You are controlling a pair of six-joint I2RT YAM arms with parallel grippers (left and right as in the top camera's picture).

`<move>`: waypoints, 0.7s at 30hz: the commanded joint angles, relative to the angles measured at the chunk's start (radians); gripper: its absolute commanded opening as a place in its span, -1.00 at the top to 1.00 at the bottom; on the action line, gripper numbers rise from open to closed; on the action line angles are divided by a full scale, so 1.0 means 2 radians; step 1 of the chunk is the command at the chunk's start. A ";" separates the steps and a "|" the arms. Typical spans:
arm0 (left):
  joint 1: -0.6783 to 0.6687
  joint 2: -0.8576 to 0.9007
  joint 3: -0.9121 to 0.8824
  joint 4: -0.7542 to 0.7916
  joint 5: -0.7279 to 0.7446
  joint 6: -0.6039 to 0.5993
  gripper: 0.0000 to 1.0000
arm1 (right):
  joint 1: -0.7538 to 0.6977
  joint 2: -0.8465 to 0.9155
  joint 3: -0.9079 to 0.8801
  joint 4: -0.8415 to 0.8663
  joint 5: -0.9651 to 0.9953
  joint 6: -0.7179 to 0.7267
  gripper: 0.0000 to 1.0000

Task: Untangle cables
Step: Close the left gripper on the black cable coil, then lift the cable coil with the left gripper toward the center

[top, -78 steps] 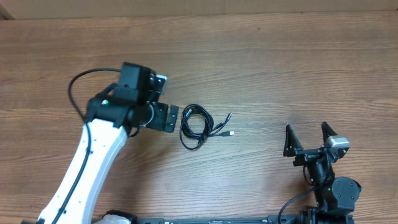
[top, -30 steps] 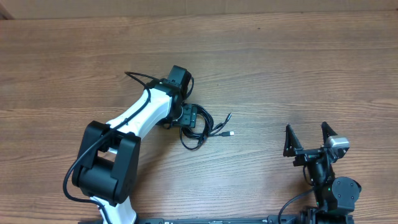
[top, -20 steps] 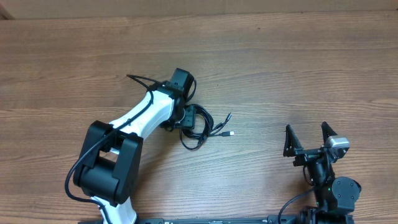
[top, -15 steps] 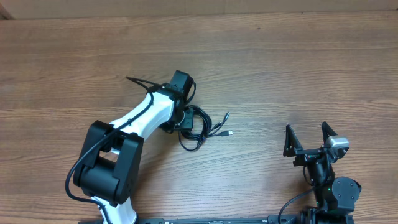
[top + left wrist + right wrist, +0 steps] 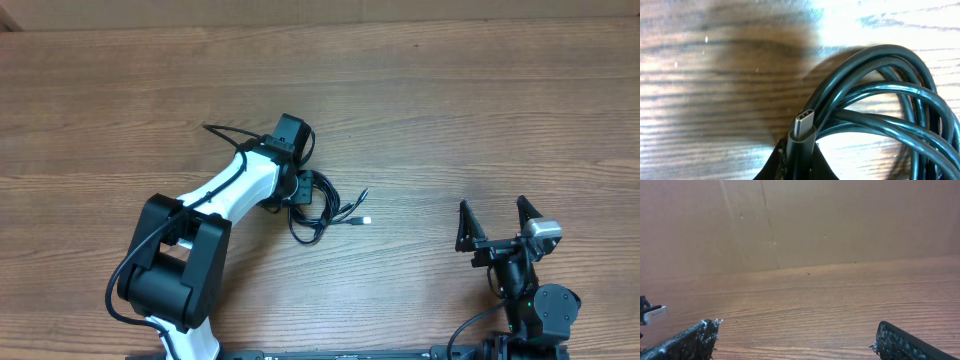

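The right tool (image 5: 492,206) sits close to the robot's base, well apart from the left tool and off to its right. Its two jaws stand wide apart and hold nothing. The left tool (image 5: 300,190) is farther out on the brown wooden desk (image 5: 480,100). It is squeezed tight on the cables (image 5: 318,208), pinching a black plug (image 5: 802,131) with a small silver tip between its jaws. The cables are thin, black and shiny. They are looped in a bundle on the desk, touching the left tool on its right side. Two loose ends poke out on the side away from the left tool, and one has a silver plug (image 5: 366,219). Far beyond the left tool stands a plain brown cardboard wall (image 5: 840,220).
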 commanded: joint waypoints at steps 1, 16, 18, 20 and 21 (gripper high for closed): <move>-0.002 0.005 0.004 0.006 0.000 0.020 0.92 | 0.002 -0.003 -0.005 0.003 0.003 0.001 -1.00; -0.001 -0.070 0.216 -0.049 0.151 0.276 0.92 | 0.002 -0.003 -0.005 0.003 0.006 0.003 -1.00; -0.001 -0.074 0.220 -0.050 0.176 0.296 0.92 | 0.002 -0.003 -0.005 0.003 -0.003 0.003 -1.00; -0.001 -0.077 0.221 -0.050 0.198 0.316 0.92 | 0.002 -0.003 -0.005 0.008 -0.002 0.003 -1.00; -0.001 -0.077 0.221 -0.051 0.204 0.322 0.92 | 0.002 -0.003 -0.005 0.017 -0.002 0.003 -1.00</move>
